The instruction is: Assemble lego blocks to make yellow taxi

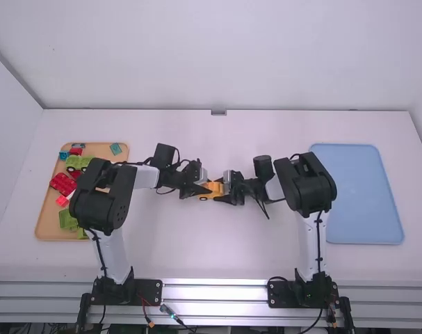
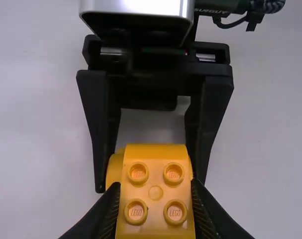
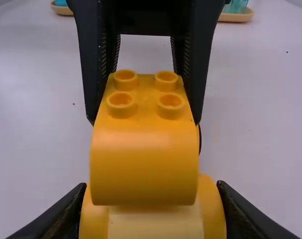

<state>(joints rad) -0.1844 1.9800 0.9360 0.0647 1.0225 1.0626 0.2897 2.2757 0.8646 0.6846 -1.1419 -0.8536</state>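
Left gripper [image 1: 206,191] and right gripper [image 1: 226,195] clamp yellow pieces

The left's fingers squeeze the studded block [image 2: 155,191]; the right's squeeze the lower body [image 3: 155,224] under it. Both pieces touch, about midway between the bench's [image 1: 217,243] far and near edges. A tan tray [image 1: 47,223] of coloured blocks [image 1: 63,184] lies toward the left edge, a blue tray [image 1: 363,195] toward the right.
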